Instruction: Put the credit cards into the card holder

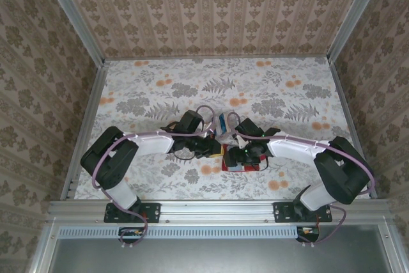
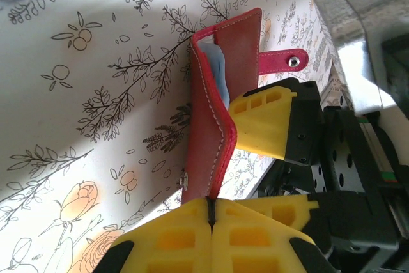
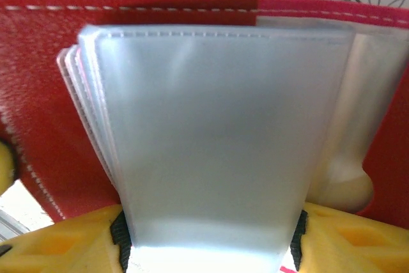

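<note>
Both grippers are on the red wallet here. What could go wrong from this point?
1. The left gripper pinches only the edge of the card holder, on its red cover. A tug could let it slip free.
2. The right gripper is closing on the clear pockets as a bunch, so pulling may strain their stitching or leave the openings pressed shut against a card.

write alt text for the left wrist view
A small red stitched folding card holder, slightly open, has its lower edge pinched in the shut yellow left claw. One of the right claw's yellow fingers sits beside its outer cover, over a floral-print tablecloth.
</note>
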